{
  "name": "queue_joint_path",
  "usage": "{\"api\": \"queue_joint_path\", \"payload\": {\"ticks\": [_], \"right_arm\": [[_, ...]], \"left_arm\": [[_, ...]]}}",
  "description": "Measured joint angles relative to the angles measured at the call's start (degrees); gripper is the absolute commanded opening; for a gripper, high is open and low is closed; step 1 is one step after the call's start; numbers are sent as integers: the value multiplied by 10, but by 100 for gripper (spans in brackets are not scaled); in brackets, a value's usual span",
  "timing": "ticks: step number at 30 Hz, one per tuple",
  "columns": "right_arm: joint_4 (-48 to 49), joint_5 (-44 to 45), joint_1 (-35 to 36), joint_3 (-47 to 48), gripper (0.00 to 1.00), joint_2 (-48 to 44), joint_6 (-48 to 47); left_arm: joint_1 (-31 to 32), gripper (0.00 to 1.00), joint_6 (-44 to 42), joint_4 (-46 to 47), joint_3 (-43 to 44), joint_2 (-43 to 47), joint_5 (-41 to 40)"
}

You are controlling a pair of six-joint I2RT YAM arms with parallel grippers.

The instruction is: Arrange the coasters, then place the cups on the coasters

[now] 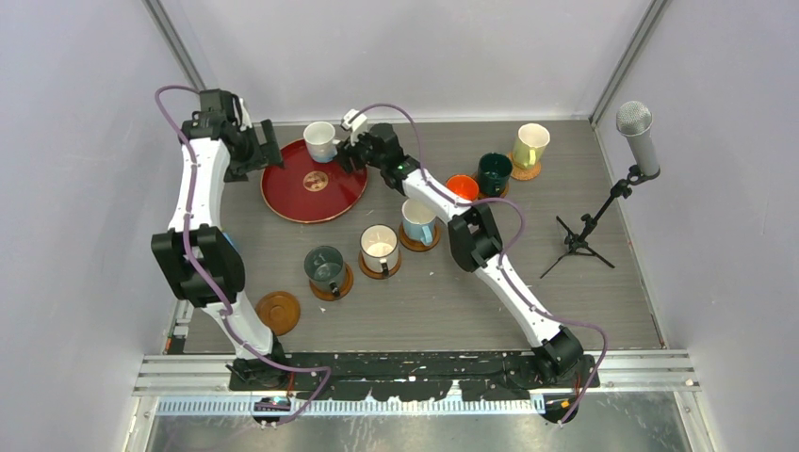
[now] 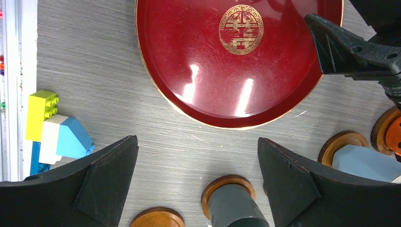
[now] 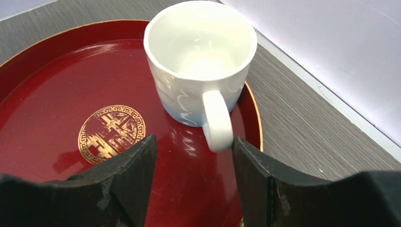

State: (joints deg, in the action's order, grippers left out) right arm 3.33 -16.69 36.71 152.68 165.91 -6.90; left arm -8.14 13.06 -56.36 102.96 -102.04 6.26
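Observation:
A white cup stands on the far edge of the red tray. My right gripper is open beside it, and the cup's handle touches the tip of the right finger. My left gripper hangs open over the table at the tray's left edge, holding nothing. Several cups sit on coasters: dark grey-green, cream, light blue, orange, dark teal, pale yellow. One bare coaster lies near left.
A microphone on a tripod stand stands at the right side of the table. Coloured toy bricks lie by the table's left edge. Grey walls close in the back and both sides.

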Motion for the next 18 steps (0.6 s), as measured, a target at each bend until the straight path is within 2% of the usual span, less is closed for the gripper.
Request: {"api": "queue_joint_path", "payload": {"ticks": [12, 18], "right_arm": [[5, -12, 21, 0, 47, 0, -4], [5, -27, 23, -2, 47, 0, -5]], "left_arm": [[-14, 100, -1, -1, -8, 23, 0], [-14, 97, -1, 0, -15, 29, 0]]}}
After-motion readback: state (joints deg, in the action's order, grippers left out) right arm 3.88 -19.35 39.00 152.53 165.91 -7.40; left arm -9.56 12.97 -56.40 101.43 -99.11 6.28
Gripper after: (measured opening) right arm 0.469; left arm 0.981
